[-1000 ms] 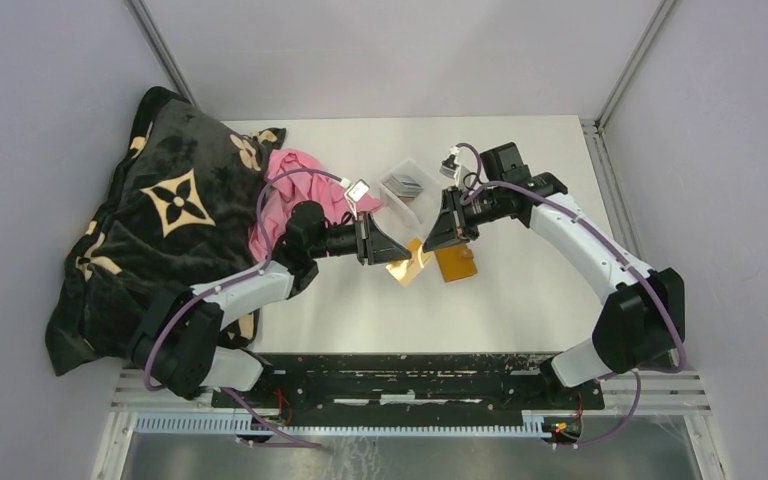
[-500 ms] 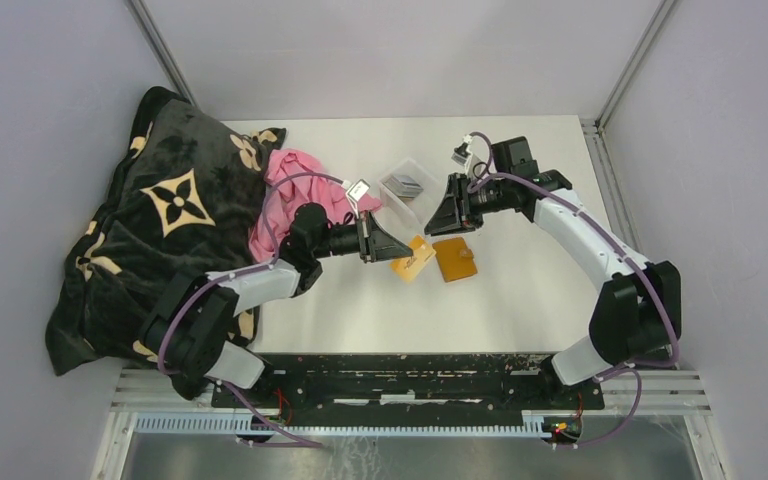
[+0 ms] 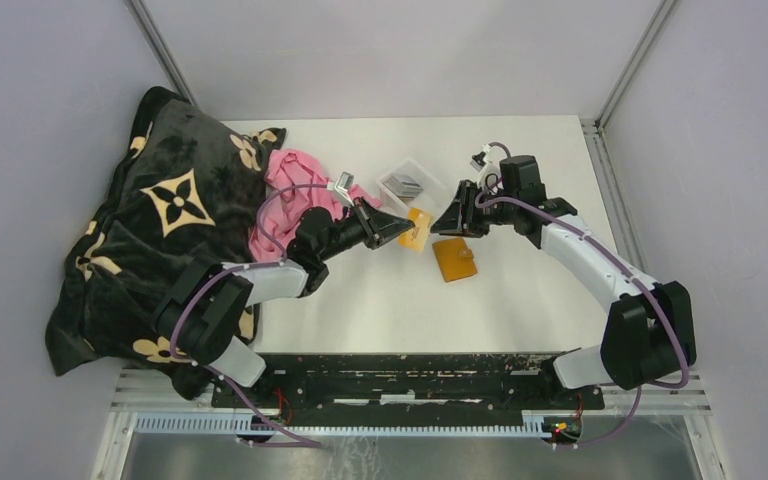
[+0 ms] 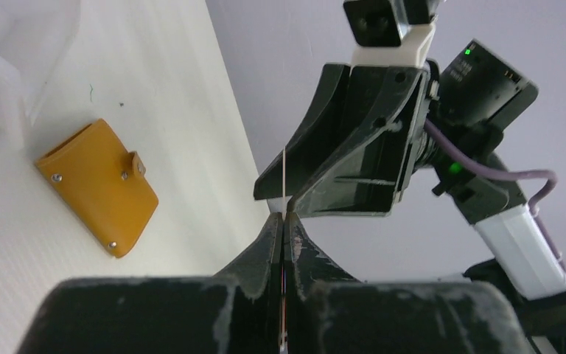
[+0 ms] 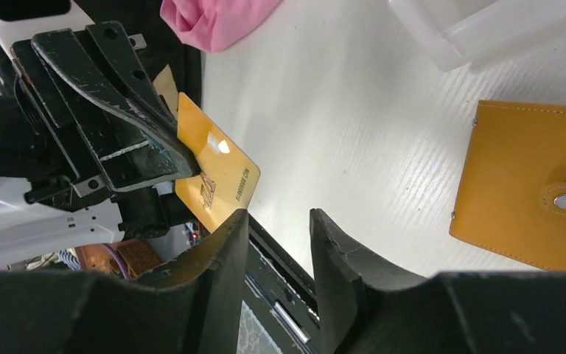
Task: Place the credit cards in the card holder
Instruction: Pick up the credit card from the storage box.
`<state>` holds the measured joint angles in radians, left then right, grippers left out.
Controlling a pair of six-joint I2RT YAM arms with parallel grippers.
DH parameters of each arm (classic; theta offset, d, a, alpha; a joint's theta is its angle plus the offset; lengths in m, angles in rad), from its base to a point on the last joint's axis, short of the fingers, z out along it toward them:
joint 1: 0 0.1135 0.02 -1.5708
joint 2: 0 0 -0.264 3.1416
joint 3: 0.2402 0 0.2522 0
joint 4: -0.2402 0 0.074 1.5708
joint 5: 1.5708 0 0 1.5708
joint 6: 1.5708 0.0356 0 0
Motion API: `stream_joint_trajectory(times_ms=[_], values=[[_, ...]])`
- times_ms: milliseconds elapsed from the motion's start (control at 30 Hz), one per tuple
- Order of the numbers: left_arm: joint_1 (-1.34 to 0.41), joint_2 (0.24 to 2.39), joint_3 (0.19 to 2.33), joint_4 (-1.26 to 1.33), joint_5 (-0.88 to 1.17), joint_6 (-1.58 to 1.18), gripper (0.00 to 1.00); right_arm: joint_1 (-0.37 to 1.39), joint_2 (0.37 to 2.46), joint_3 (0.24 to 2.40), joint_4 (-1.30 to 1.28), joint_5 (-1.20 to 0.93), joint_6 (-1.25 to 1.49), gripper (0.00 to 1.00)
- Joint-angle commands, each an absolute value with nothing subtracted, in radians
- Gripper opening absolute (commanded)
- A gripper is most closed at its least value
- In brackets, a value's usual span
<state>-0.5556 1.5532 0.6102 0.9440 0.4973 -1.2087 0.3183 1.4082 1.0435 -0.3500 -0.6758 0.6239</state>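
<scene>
Pinching a gold card [image 5: 217, 166] by one end, the left gripper [image 4: 284, 217] has its fingers squeezed tight on it. From its own wrist cam the card is edge-on, just a thin line poking out past the tips. The card's free end points at the right gripper [image 5: 276, 221], which sits right across from it with its jaws apart and nothing between them. The card's lower corner is just off one of that gripper's fingers, and I can't tell if it touches.

The card holder [image 3: 455, 259] lies flat on the white table [image 3: 520, 300], folded shut with the snap tab done up. It's just beside the right gripper on the arm-base side, clear of both grippers. There's bare table on its near and right edges, so plenty of room there.

On the far side of the two grippers is the clear plastic tray [image 3: 420, 165] with the other credit cards [image 3: 401, 184] in it, near the left gripper's tip. A pink cloth [image 3: 285, 185] and a black blanket [image 3: 160, 230] with tan flower monograms crowd the left arm's side.

There's print along the gold card's long edge, but it's too small for me to read.
</scene>
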Motion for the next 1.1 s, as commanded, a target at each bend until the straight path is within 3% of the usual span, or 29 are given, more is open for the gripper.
stream_joint_trajectory(times_ms=[0, 733, 933, 1067], values=[[-0.578, 1.577, 0.641, 1.041, 0.35, -1.314, 0.03, 0.318, 1.378, 1.016, -0.194, -0.641, 0.697, 0.42], [-0.635, 1.657, 0.679, 1.098, 0.249, -1.393, 0.03, 0.318, 1.387, 0.938, -0.035, -0.702, 0.805, 0.39], [-0.649, 1.685, 0.693, 1.103, 0.24, -1.402, 0.03, 0.318, 1.405, 0.9, 0.098, -0.742, 0.914, 0.24], [-0.651, 1.706, 0.698, 1.114, 0.242, -1.408, 0.03, 0.318, 1.418, 0.865, 0.201, -0.762, 1.003, 0.02]])
